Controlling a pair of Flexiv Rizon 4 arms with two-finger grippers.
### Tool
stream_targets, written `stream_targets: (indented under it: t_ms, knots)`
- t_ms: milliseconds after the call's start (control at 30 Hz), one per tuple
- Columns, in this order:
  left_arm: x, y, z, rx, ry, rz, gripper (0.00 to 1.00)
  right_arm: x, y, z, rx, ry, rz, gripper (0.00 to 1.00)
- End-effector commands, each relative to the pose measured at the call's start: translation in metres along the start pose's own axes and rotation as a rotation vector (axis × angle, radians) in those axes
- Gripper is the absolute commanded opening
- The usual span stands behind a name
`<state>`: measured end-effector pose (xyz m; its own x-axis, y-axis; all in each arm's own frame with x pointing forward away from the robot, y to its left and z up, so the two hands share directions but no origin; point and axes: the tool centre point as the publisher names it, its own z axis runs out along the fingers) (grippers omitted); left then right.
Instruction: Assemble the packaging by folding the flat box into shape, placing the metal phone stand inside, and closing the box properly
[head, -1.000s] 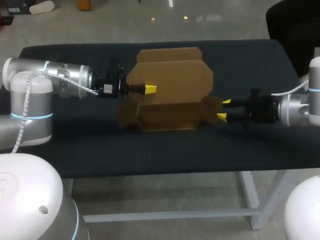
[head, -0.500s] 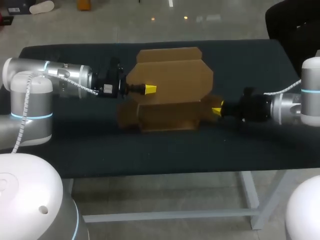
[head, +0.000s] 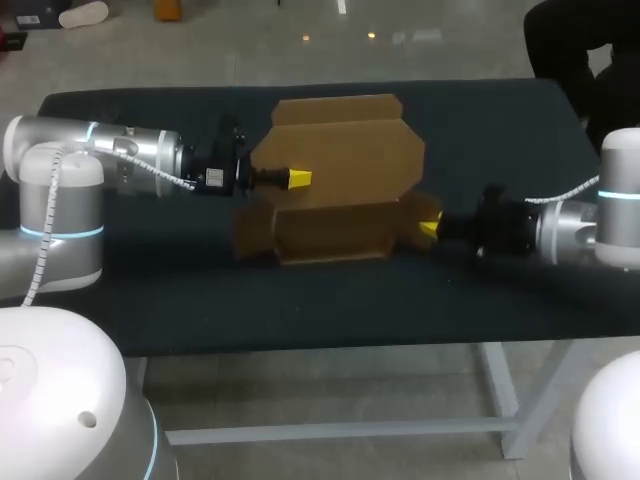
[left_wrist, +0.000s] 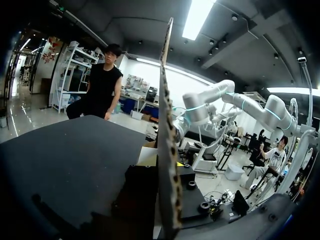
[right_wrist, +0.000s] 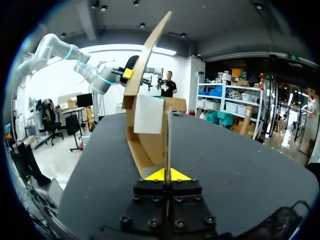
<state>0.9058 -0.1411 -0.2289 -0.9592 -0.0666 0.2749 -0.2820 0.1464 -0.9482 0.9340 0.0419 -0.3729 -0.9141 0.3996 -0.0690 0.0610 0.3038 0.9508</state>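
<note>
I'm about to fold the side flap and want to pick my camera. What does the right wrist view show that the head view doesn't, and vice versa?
Right wrist only: the side flap edge-on, pinched by the right gripper, plus a white patch on the cardboard box. Head only: the box's whole outline from above. Both: the left gripper holding the raised lid.

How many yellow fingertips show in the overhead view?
3. The left gripper shows one against the cardboard box's raised panel; the right gripper shows two at the box's right flap, one of them only a sliver. The left gripper's other tip may be hidden behind cardboard.
</note>
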Motion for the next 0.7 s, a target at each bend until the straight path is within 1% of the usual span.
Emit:
stream_targets:
  t_ms: [33,67,167,233,267,300,333,467,633,700]
  knots:
    - [-0.001,0.003,0.003,0.000,0.003,0.000,0.00,0.012,0.001,0.004,-0.002,-0.025,0.003,0.00]
    - [-0.001,0.003,0.003,0.000,0.003,0.000,0.00,0.014,0.002,0.004,-0.002,-0.030,0.006,0.01]
    - [-0.001,0.003,0.003,0.000,0.003,0.000,0.00,0.018,0.003,0.005,-0.004,-0.039,0.010,0.12]
    - [-0.001,0.003,0.003,0.000,0.003,0.000,0.00,0.020,0.004,0.005,-0.005,-0.045,0.015,0.24]
    - [-0.001,0.003,0.003,0.000,0.003,0.000,0.00,0.021,0.004,0.005,-0.006,-0.048,0.017,0.27]
    - [-0.001,0.003,0.003,0.000,0.003,0.000,0.00,0.022,0.005,0.006,-0.007,-0.050,0.019,0.35]
    - [-0.001,0.003,0.003,0.000,0.003,0.000,0.00,0.023,0.005,0.006,-0.007,-0.052,0.020,0.39]
    - [-0.001,0.003,0.003,0.000,0.003,0.000,0.00,0.026,0.006,0.010,-0.008,-0.056,0.025,0.45]
    - [-0.001,0.003,0.003,0.000,0.003,0.000,0.00,0.030,0.007,0.013,-0.012,-0.063,0.033,0.46]
    - [-0.001,0.003,0.003,0.000,0.003,0.000,0.00,0.034,0.007,0.015,-0.017,-0.068,0.038,0.45]
